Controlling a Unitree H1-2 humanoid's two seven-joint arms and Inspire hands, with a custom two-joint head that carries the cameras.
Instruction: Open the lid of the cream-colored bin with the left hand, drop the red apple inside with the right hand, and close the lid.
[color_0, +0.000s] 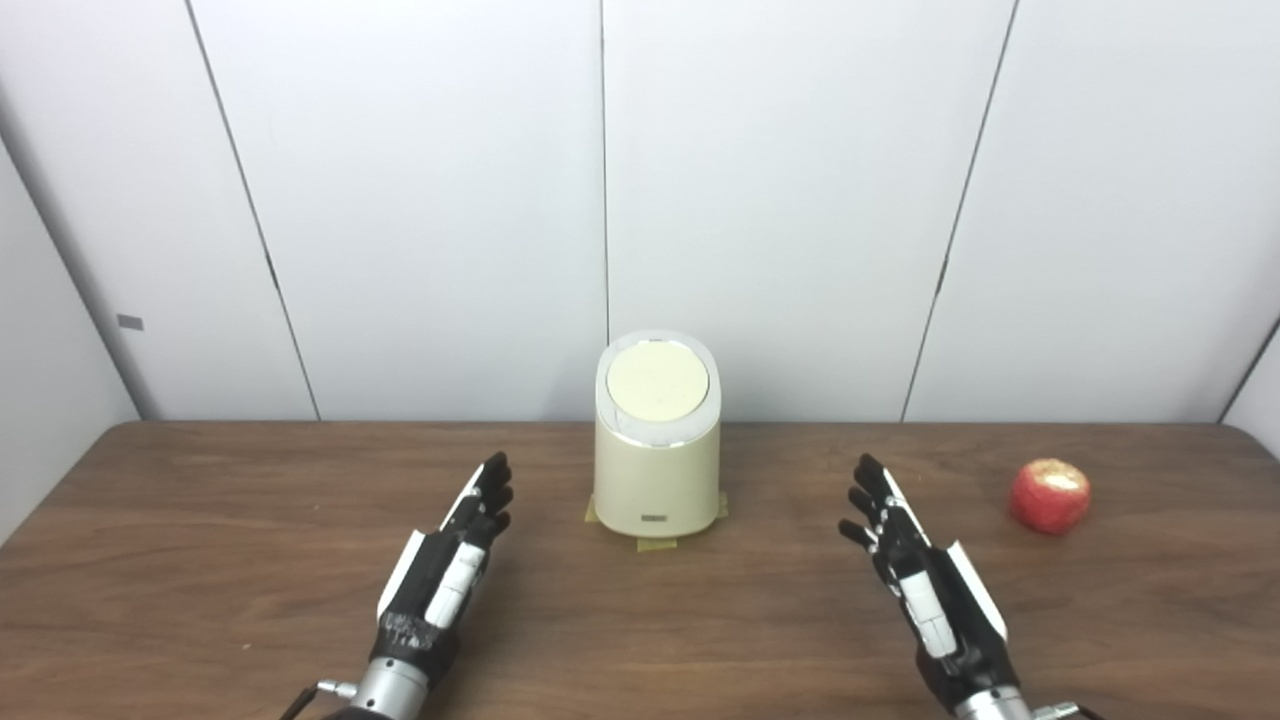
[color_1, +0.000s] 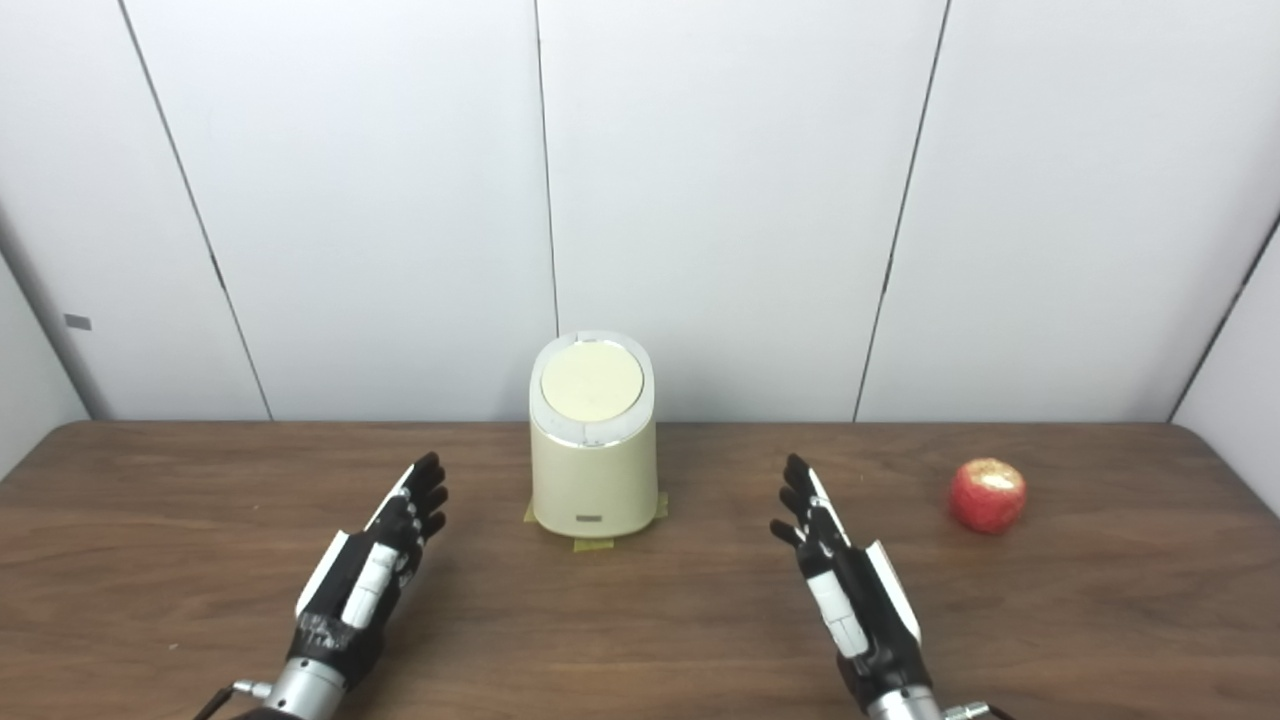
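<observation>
Cream-coloured oval plastic bin (color_0: 657, 470) upright at the middle of the brown wood-grain worktop (color_0: 200, 560), toward the far edge, close to the white panelled wall (color_0: 420, 200). Round cream lid (color_0: 657, 381) shut, lying flat in a white rim on top of the bin. Small dark label low on the bin's near face. Yellowish tape patches (color_0: 657, 544) under the base, peeking out at the near side and at both bottom corners.

Red apple (color_0: 1050, 495) with a pale patch on top, resting on the worktop well to the right of the bin, apart from everything else.

Left black-and-white robot hand (color_0: 455, 560) above the worktop, near and to the left of the bin, empty, fingers stretched out and pointing toward the far side, not touching the bin. Right black-and-white robot hand (color_0: 915, 570) likewise empty with fingers spread and extended, near and to the right of the bin, between bin and apple but nearer the front edge, touching neither. Silver wrists of both arms at the bottom edge.
</observation>
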